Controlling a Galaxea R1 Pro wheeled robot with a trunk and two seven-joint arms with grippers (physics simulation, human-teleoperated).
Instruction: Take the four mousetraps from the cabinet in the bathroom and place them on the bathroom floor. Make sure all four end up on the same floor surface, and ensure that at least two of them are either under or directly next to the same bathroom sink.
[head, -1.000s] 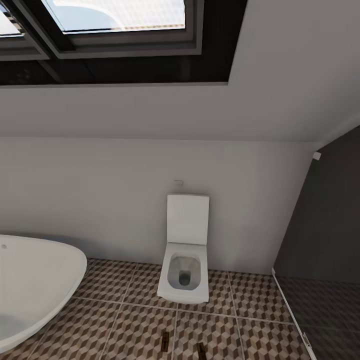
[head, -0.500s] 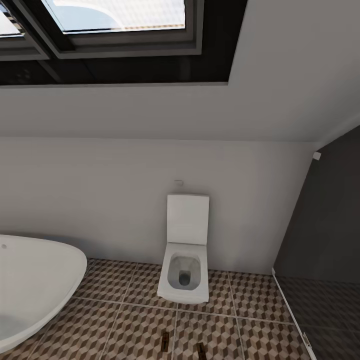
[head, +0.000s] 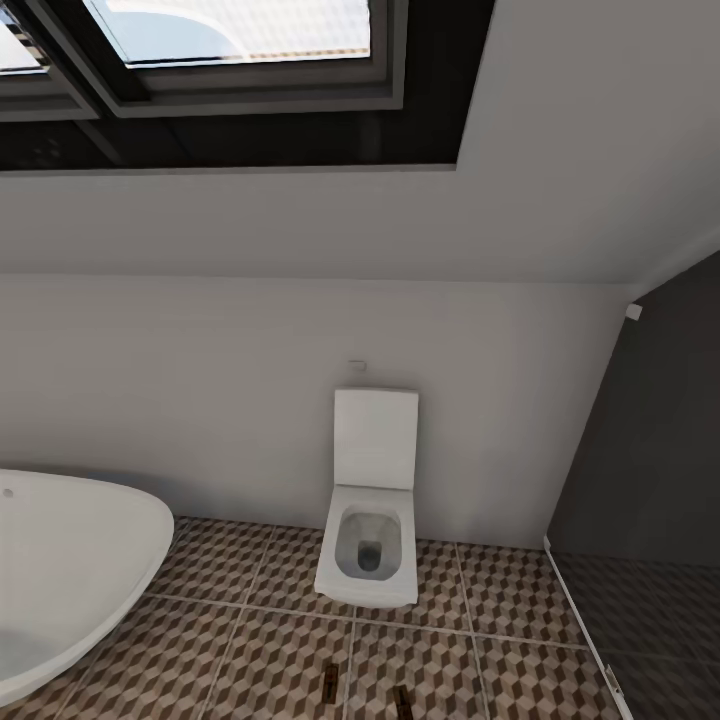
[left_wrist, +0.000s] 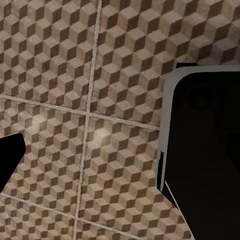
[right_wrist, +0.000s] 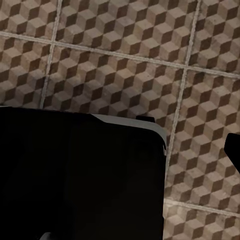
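Observation:
Two small brown flat boards that look like mousetraps (head: 330, 685) (head: 403, 701) lie on the cube-patterned bathroom floor (head: 270, 650), in front of the toilet at the head view's lower edge. The cabinet and the sink are out of view. My left gripper (left_wrist: 120, 160) hangs over bare floor tiles (left_wrist: 60, 75); one dark fingertip (left_wrist: 10, 160) shows at the frame's edge, and nothing is between the fingers. My right gripper (right_wrist: 120, 150) also hangs over floor tiles (right_wrist: 115, 30), with one dark fingertip (right_wrist: 233, 150) at the edge and nothing held.
A square white toilet (head: 370, 530) stands against the pale grey wall. The white tub (head: 60, 570) fills the lower left. A dark wall panel (head: 650, 480) closes the right. Skylights (head: 230, 40) sit in the sloped ceiling. My black base (left_wrist: 205, 150) (right_wrist: 75, 175) shows in both wrist views.

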